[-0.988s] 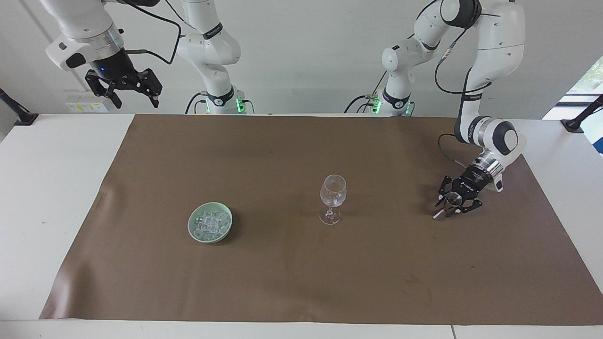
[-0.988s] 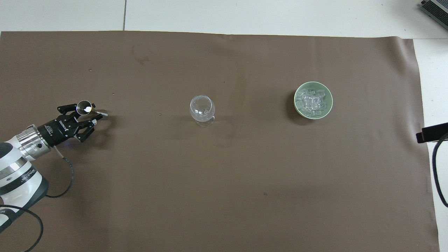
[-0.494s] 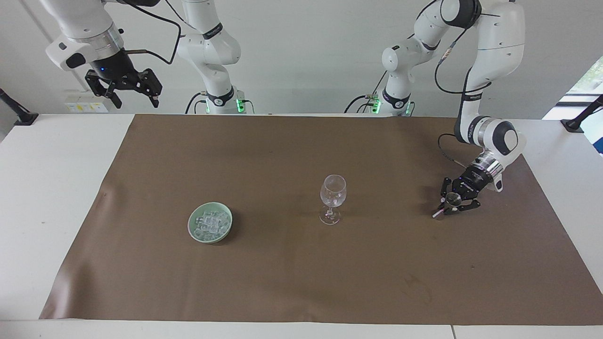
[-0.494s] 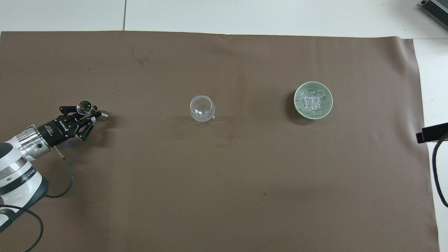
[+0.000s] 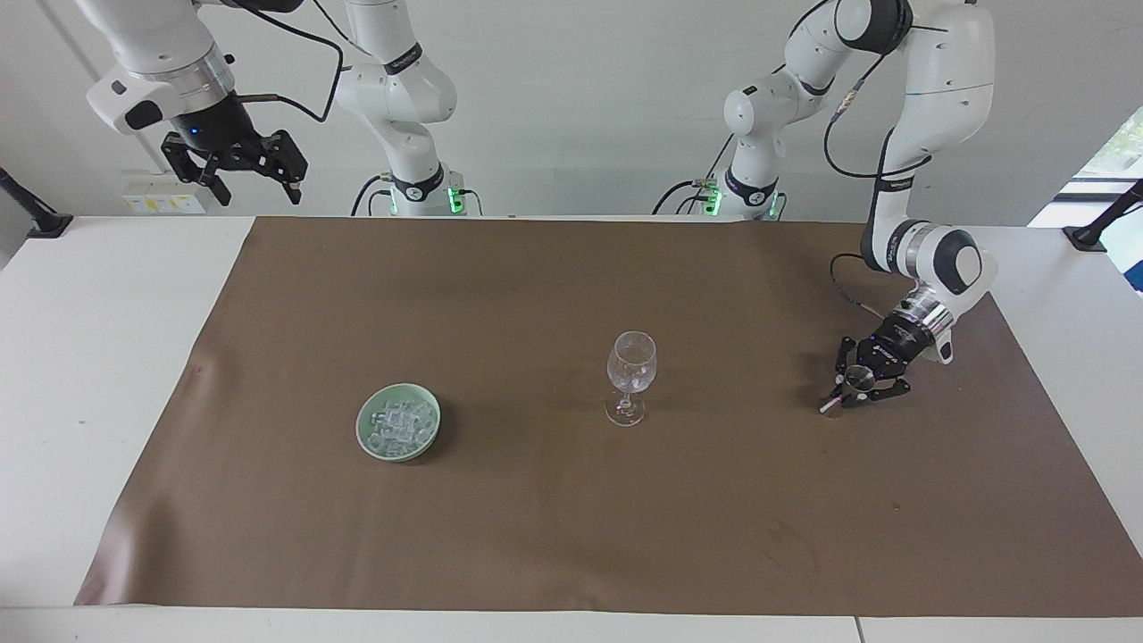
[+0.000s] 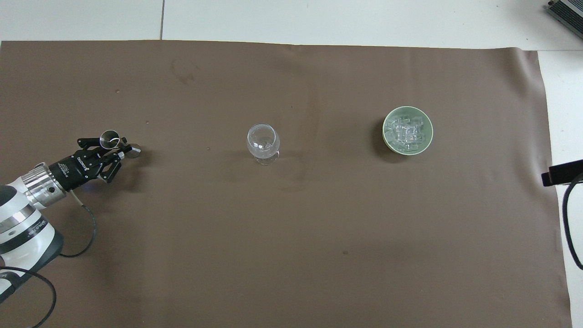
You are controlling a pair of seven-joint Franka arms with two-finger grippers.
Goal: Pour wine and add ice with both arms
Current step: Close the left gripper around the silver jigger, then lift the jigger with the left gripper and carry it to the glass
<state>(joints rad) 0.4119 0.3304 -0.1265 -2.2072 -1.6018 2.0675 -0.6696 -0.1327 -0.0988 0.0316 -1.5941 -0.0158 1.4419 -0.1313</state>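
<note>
1. The left gripper reaches low over the brown mat at the left arm's end of the desk, its fingers closed around a small shiny steel jigger, hourglass-shaped and tilted, with its lower end at the mat.
2. The ice, a heap of clear glassy cubes, fills a round pale green bowl toward the right arm's end.
3. Between bowl and jigger stands an upright clear stemmed wine glass, well apart from both.
4. The right gripper hangs high over the desk edge by its own base, fingers spread wide and holding nothing; that arm waits.
5. The smooth mat has much bare room around all three things.
6. Compared with a second ago, the left gripper's fingers have narrowed onto the jigger.
</note>
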